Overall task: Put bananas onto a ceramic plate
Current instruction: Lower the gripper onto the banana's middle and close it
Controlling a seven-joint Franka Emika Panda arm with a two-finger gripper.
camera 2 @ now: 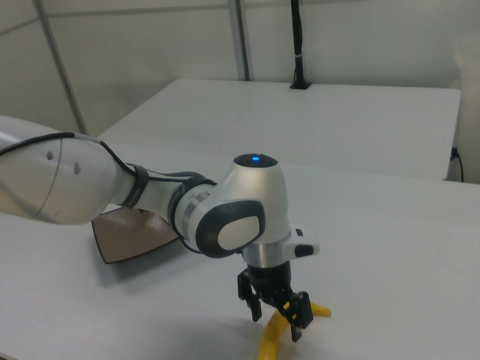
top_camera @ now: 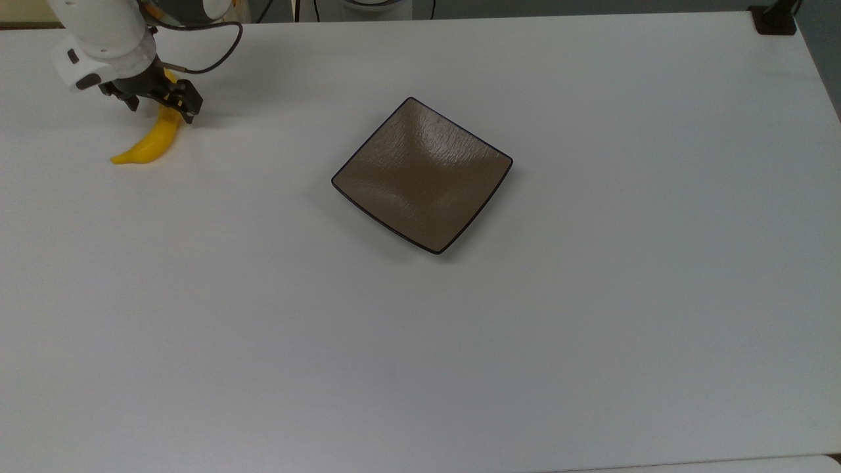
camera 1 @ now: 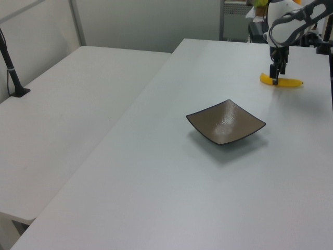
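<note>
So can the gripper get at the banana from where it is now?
Probably yes: the gripper is open, its fingers astride the banana near one end on the bare table; nothing else stands near it.

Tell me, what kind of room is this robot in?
Probably a robot lab or workshop, not a kitchen. A robot arm's end effector reaches down over a banana on a big plain white table, with one brown plate set out, a cable on the arm, and bare walls behind.

White table [top_camera: 460, 361] open between banana [top_camera: 148, 148] and plate [top_camera: 420, 174]; path apparently unobstructed.
</note>
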